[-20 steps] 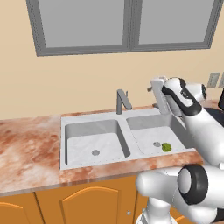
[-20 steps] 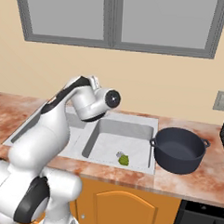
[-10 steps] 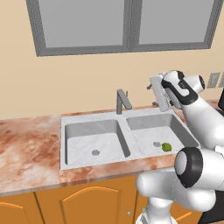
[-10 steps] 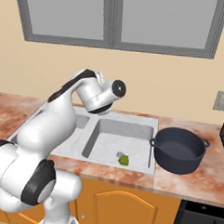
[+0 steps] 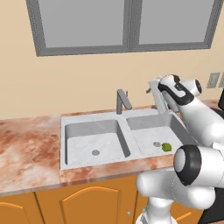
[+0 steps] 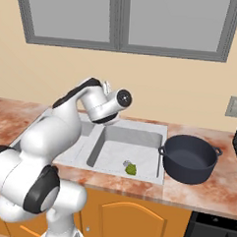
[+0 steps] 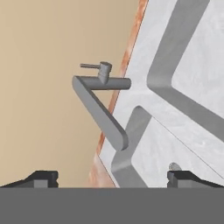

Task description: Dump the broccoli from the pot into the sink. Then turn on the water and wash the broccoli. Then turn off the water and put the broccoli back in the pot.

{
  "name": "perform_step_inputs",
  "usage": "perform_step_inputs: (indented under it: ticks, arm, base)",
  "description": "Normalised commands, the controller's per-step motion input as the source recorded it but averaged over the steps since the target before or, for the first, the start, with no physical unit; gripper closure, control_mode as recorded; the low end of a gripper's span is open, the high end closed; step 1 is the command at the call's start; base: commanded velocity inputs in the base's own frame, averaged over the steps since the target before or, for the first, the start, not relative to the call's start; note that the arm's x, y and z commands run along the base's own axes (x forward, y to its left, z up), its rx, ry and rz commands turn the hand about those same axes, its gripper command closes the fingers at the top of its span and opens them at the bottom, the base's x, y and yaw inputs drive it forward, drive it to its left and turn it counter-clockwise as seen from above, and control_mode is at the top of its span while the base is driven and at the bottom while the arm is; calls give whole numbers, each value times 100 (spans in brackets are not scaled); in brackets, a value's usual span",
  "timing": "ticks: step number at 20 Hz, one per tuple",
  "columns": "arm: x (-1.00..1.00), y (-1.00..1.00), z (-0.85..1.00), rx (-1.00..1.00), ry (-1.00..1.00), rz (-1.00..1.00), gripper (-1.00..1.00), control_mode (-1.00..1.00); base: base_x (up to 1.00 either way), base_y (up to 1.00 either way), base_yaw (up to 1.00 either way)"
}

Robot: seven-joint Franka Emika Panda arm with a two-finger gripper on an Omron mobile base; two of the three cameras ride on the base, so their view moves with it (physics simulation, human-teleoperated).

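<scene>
The broccoli (image 6: 130, 168) already lies in the sink's (image 5: 122, 131) right basin near the drain, and the pot (image 6: 189, 158) stands empty on the counter just right of the sink. No water runs, so by my reading you're on the step of turning it on. Your gripper (image 5: 156, 95) hangs spread wide and empty above the right basin, facing the faucet (image 7: 101, 100). Next you need to reach the small lever (image 7: 91, 66) on the faucet's side and push it.

Even bright light, soft shadows, sharp, no glare.
</scene>
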Motion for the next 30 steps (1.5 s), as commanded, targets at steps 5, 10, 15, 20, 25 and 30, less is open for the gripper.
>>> perform_step_inputs:
  ticks: [5,10,15,20,25,30]
  arm:
    - [33,13,-18,0,3,-1,-100,-100]
    - [47,3,-5,3,3,0,-100,-100]
    - [38,0,-4,5,0,0,-100,-100]
    - [23,5,-9,1,0,0,-100,-100]
    - [17,11,-12,0,0,0,-100,-100]
    - [19,2,-15,0,0,0,-100,-100]
  base:
    - [0,0,0]
    - [0,0,0]
    - [0,0,0]
    - [0,0,0]
    - [0,0,0]
    - [0,0,0]
